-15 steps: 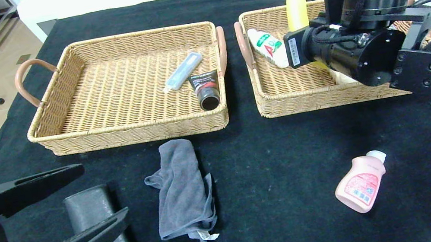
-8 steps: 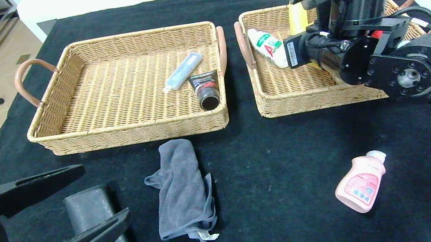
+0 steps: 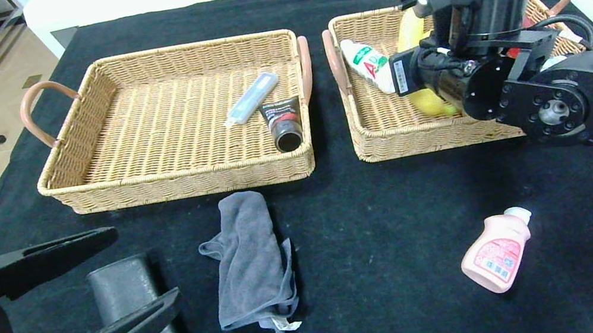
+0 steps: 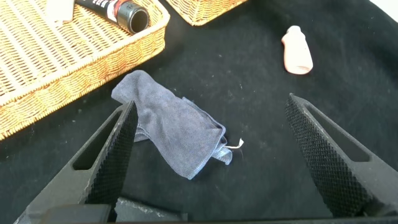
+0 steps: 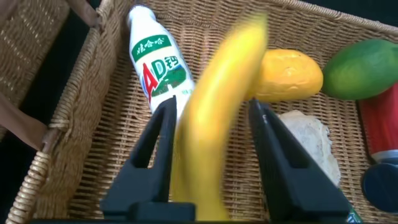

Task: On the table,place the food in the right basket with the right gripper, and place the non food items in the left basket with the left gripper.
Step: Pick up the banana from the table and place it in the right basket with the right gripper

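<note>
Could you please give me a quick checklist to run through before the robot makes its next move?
1. Right hand over the right basket: ok.
2. Banana inside the basket's walls: ok.
3. Banana free of the right hand: cannot tell.
4. Left hand open and ready: ok, well above the near left of the table.
5. Non-food items in the left basket: not ok; the grey cloth and black pouch lie on the table.
6. Table sorted: not ok; the pink bottle also lies outside both baskets.
</note>
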### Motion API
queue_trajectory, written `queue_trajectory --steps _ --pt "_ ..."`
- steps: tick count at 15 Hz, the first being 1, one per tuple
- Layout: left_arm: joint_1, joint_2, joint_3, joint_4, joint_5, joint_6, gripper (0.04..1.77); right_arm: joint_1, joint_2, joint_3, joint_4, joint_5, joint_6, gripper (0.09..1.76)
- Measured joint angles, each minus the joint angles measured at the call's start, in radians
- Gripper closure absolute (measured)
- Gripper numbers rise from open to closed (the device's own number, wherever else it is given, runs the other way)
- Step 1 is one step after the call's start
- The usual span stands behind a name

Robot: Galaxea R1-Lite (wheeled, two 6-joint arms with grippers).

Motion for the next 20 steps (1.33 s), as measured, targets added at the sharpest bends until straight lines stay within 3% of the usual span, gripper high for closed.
queue_trajectory --steps 5,11,13,16,20 --pt "0.0 0.0 0.002 0.0 0.0 0.006 0.09 0.014 -0.011 0.021 0.002 0.0 0.001 0.55" --pt "0.0 -0.002 0.004 0.0 0.001 0.019 0.09 0.053 -0.14 0.121 0.127 -0.027 0.05 0.34" --pt "0.0 -0.002 0.005 0.0 0.001 0.02 0.09 0.063 -0.198 0.146 0.267 -0.031 0.107 0.29" --pt "0.0 -0.003 0.006 0.0 0.001 0.02 0.09 0.093 -0.278 0.155 0.548 -0.048 0.292 0.24" --pt "0.0 -0.001 0.007 0.0 0.001 0.02 0.09 0.119 -0.354 0.147 0.799 -0.08 0.487 0.2"
